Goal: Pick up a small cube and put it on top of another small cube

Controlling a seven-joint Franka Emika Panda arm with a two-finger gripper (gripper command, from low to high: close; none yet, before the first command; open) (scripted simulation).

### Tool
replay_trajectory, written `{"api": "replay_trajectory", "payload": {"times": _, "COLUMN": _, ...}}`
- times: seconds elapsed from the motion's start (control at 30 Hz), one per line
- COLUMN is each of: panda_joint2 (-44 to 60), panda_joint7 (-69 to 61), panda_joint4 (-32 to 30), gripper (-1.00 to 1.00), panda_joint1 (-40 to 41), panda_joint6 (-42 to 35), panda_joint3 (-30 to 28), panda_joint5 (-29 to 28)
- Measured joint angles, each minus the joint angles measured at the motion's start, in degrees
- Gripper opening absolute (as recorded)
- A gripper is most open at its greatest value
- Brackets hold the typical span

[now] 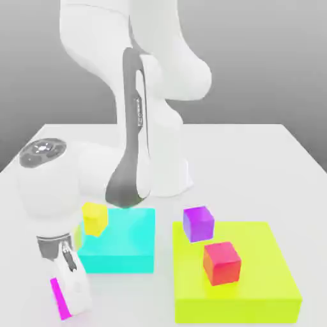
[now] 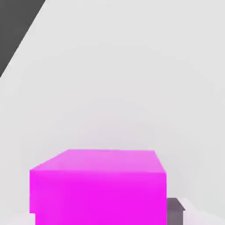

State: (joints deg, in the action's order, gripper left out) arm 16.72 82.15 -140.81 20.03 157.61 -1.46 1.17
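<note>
Now, with the pincer (image 1: 69, 295) pinched on the magenta cube (image 1: 59, 297) down on the white surface (image 1: 255, 159), a straight lift should come first, then travel over the red cube (image 1: 221, 262) on the yellow-green slab (image 1: 268, 281).

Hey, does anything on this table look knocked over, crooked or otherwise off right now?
Nothing stands out. The red cube and purple cube sit flat on the yellow slab, the yellow cube sits on the cyan block, and the gripper has its jaws shut on the pink cube by the table's near edge.
</note>
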Motion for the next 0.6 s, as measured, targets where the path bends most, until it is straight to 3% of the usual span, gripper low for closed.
{"api": "replay_trajectory", "payload": {"times": 0.4, "panda_joint2": -23.58, "panda_joint7": 30.01, "panda_joint4": -4.91, "gripper": -1.0, "panda_joint1": -20.74, "panda_joint6": -18.36, "panda_joint3": 12.91, "panda_joint5": 1.6}}
{"api": "replay_trajectory", "payload": {"times": 0.57, "panda_joint2": -17.75, "panda_joint7": 34.6, "panda_joint4": -7.0, "gripper": -1.0, "panda_joint1": -21.36, "panda_joint6": -10.71, "panda_joint3": 14.02, "panda_joint5": -0.98}}
{"api": "replay_trajectory", "payload": {"times": 0.6, "panda_joint2": -16.7, "panda_joint7": 34.88, "panda_joint4": -7.26, "gripper": 1.0, "panda_joint1": -21.34, "panda_joint6": -9.41, "panda_joint3": 14.07, "panda_joint5": -1.29}}
